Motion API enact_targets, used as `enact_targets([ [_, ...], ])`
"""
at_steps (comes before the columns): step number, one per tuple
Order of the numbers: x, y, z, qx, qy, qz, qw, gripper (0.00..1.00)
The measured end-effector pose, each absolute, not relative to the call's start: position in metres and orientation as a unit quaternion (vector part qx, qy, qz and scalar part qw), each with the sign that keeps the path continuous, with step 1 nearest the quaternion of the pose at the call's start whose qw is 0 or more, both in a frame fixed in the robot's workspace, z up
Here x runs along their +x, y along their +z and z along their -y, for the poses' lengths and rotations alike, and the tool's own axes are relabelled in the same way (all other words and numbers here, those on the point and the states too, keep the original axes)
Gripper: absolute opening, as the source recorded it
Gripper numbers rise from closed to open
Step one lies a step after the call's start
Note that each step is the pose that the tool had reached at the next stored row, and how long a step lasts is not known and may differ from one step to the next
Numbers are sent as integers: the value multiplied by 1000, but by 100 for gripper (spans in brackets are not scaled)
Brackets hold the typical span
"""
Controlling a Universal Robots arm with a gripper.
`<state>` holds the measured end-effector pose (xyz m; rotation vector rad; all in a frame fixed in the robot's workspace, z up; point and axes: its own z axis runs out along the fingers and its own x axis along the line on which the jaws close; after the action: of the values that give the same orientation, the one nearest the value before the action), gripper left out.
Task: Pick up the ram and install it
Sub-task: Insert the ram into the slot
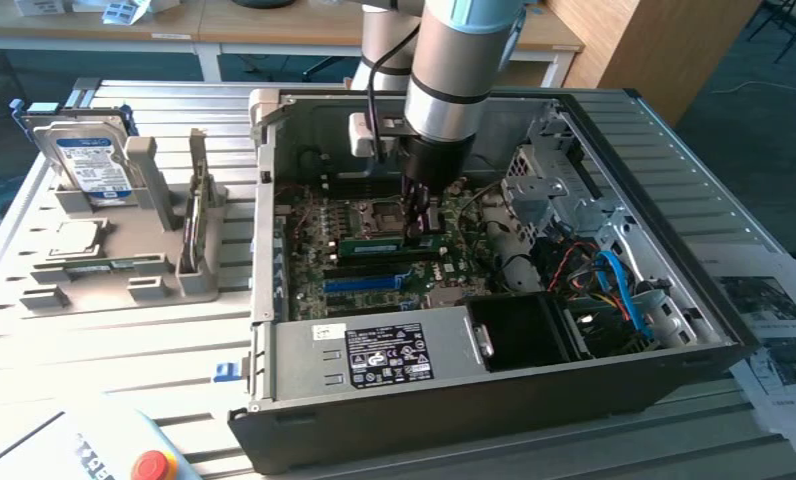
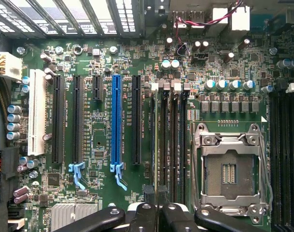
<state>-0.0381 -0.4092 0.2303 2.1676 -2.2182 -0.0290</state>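
Gripping the ram (image 1: 371,243), a thin, long green circuit-board stick, the end effector (image 1: 418,228) reaches down into the open black metal computer case (image 1: 505,400), which lies on its side on the slatted aluminium table (image 1: 131,340). The jaws are drawn narrow, pinching the stick by its flat faces. In the wrist view the end effector (image 2: 156,198) is seen from above with its dark fingertips (image 2: 147,192) either side of the ram (image 2: 156,145), which appears edge-on as a thin line. The ram is aligned with the row of long black memory slots (image 2: 173,145) on the green motherboard (image 2: 98,125), between the square metal-framed processor socket (image 2: 229,171) and the long blue expansion slot (image 2: 117,121). Whether its lower edge is seated in a slot cannot be determined. At the exterior view's left, well apart from the case, a grey plastic holder (image 1: 105,280) carries a silver hard drive with a blue-white label (image 1: 89,160), and a second thin board (image 1: 198,200) stands on edge in it.
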Motion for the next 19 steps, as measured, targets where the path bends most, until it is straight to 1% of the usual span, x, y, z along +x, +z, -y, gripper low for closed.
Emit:
enact_targets([
  [19,-36,231,409,699,-11,715,22,12],
])
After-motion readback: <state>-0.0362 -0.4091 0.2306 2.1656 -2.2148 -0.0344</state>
